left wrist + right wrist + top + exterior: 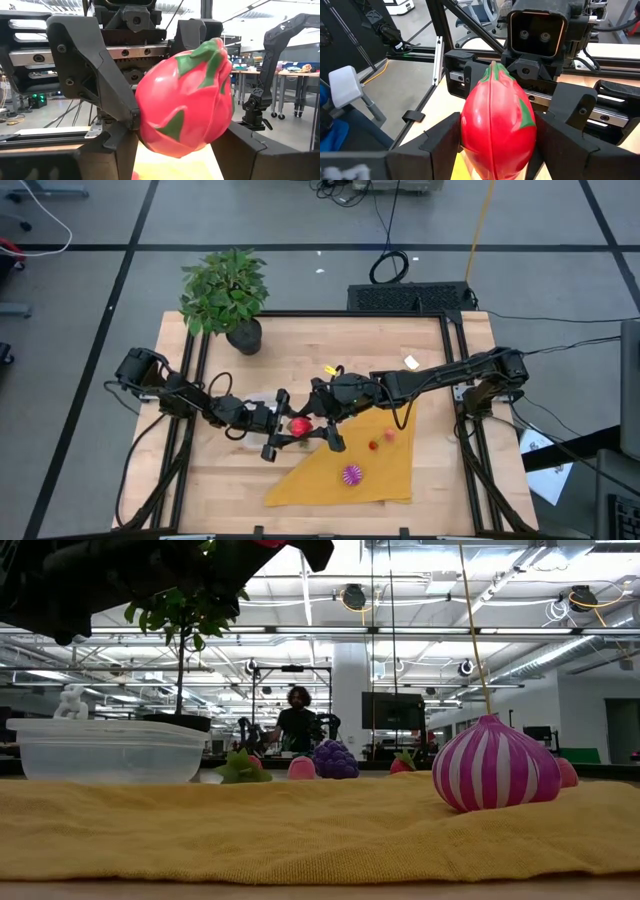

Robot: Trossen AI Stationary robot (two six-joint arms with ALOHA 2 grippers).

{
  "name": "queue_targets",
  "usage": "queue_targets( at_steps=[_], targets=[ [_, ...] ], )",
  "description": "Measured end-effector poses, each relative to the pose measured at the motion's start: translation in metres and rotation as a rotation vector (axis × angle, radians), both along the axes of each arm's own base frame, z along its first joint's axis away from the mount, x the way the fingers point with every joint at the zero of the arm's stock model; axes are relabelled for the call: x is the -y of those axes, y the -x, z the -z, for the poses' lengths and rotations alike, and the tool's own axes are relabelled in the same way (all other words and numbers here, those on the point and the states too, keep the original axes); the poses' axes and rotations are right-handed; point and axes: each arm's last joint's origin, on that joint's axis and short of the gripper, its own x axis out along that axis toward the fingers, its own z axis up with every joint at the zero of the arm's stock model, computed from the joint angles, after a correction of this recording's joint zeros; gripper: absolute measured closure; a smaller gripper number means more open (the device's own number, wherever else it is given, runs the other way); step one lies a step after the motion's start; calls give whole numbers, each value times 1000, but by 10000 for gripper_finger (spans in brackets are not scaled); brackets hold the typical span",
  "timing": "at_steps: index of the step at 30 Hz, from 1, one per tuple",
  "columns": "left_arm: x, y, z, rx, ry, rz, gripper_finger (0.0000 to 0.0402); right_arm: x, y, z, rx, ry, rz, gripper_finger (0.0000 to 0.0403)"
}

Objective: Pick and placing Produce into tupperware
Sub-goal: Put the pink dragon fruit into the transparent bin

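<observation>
Both tools, left and right, clamp one red dragon fruit, its green-tipped end upward.

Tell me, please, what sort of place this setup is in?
Probably a robotics lab or workshop: exposed ceiling trusses with pipework, benches in the background, another arm on a stand, and cables lying across the tiled floor.
</observation>
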Motion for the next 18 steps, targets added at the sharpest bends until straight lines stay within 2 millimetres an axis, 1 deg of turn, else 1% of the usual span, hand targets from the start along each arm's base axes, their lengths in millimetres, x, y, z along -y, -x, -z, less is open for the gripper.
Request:
queue_targets(
  at_steps=[10, 18],
  targets=[
    [0, 0, 1, -8, -3, 0, 190, 2, 1, 1, -20, 10, 1, 167],
    [0, 0, 2, -10, -4, -1, 190, 4, 2, 2, -19, 61, 10, 167]
  ],
)
